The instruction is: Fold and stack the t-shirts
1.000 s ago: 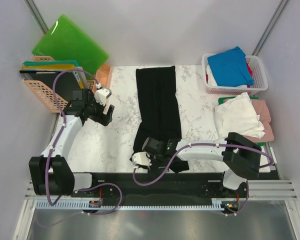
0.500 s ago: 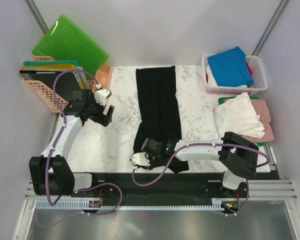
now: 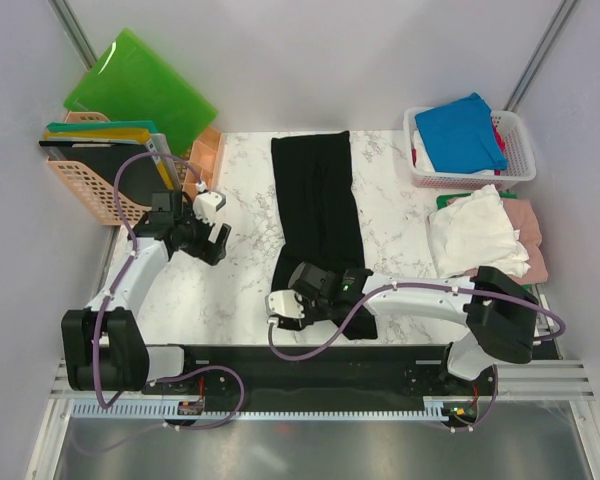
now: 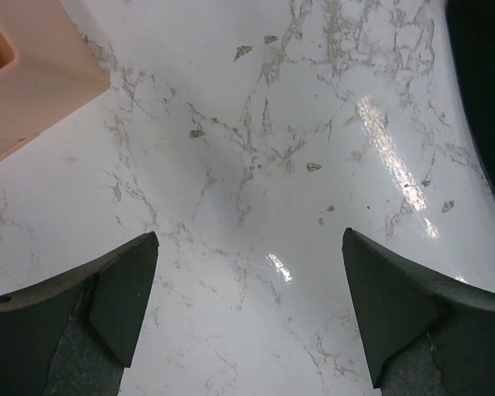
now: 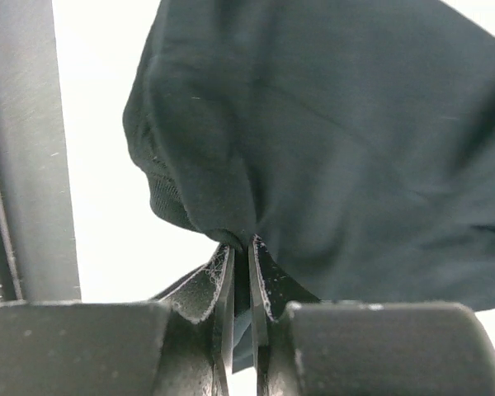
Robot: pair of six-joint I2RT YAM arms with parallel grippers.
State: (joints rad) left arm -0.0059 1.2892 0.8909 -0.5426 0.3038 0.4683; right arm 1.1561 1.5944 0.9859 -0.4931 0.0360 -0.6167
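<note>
Right gripper [image 5: 240, 252] pinches black t-shirt [image 5: 330, 148] at near-left corner; cloth soft, limp, likely drapes. Left gripper [image 4: 247, 243] spread wide

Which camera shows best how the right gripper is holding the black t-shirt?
Right wrist: the right gripper is pinched shut on a bunched edge of the black t-shirt. The top view shows the whole shirt as a long strip, but the pinch is hidden. The left wrist catches only a dark edge.
</note>
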